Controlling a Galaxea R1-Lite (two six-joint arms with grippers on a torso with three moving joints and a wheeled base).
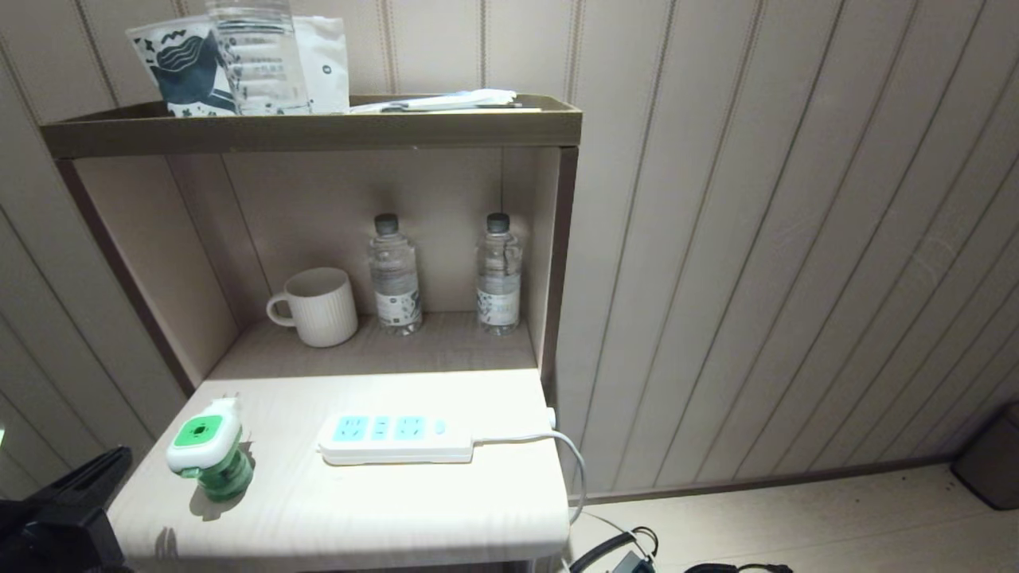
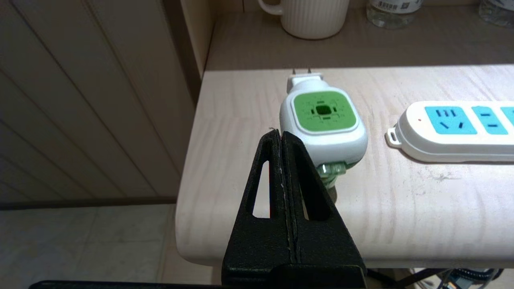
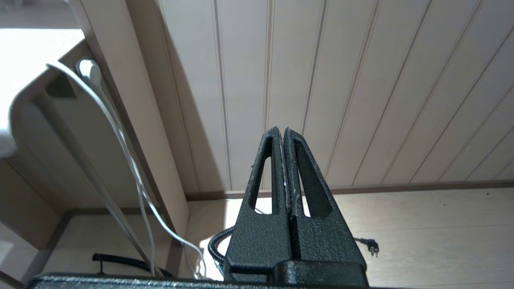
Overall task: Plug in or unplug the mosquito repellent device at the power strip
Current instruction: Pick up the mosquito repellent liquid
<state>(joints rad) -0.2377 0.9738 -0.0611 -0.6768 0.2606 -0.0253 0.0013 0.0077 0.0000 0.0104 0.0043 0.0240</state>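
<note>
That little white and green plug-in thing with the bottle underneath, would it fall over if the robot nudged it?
Probably. The white plug-in mosquito repellent device with its green centre leans on its round translucent green bottle, so a nudge would likely tip or roll it. It looks small and light beside the ribbed white mug. Its smooth plastic head may slip in a gripper.

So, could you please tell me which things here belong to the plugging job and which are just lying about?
Belong to the job:
- mosquito repellent device, unplugged
- power strip
- left end effector, shut, near the device

Just lying about:
- mug
- two water bottles on the shelf
</note>
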